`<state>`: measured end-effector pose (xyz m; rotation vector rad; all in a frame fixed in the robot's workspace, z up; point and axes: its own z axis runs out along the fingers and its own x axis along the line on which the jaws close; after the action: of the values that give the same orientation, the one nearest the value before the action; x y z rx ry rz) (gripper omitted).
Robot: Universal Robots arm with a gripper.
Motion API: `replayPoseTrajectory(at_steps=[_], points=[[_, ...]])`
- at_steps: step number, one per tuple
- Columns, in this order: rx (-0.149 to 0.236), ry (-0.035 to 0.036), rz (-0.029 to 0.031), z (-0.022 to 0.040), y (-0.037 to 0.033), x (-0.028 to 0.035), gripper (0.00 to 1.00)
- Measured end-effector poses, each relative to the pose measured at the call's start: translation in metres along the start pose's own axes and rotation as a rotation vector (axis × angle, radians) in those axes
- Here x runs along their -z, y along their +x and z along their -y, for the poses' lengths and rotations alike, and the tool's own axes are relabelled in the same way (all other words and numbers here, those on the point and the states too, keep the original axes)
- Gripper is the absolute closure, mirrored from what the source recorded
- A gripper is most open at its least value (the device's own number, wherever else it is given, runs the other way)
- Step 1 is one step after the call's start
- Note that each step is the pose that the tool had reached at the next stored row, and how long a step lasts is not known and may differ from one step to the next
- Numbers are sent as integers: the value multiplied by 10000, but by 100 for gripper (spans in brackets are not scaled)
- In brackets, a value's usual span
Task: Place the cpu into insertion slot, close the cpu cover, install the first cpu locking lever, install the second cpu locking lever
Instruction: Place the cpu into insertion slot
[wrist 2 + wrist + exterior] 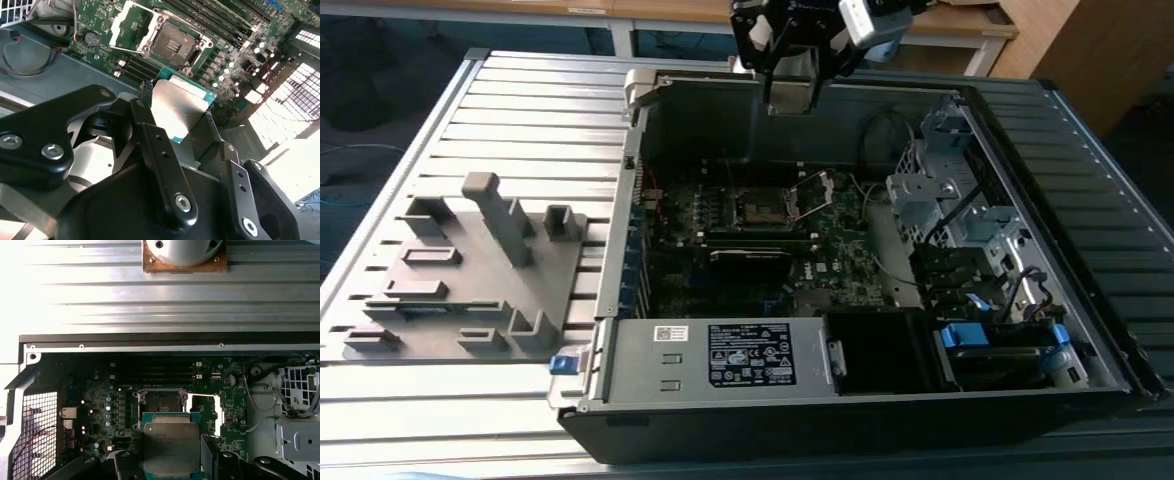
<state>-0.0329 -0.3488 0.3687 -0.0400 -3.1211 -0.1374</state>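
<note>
Above the far wall of the open computer case (854,400), at twelve o'clock in the exterior view, the claw (176,107) is clenched on the cpu (170,445). It pinches the chip by two opposite edges, with the metal top showing in both wrist views. That grip probably spares the chip's faces and keeps it square for seating. The insertion slot (765,205) lies bare on the motherboard (747,270), well apart from the chip. The cpu cover (815,192) stands swung up at the slot's three o'clock, seemingly to leave the socket free, so the chip is not yet seated.

The case lies on its side on a ribbed metal surface (520,110). A grey moulded fixture (467,270) sits at the case's nine o'clock. Wooden furniture (1067,50) stands beyond the surface at one o'clock.
</note>
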Motion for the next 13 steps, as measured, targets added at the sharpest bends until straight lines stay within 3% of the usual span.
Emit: replayPoseTrajectory(at_steps=[7,13], points=[[3,182,62,1,2,-13,46],[3,233,79,2,3,-22,46]])
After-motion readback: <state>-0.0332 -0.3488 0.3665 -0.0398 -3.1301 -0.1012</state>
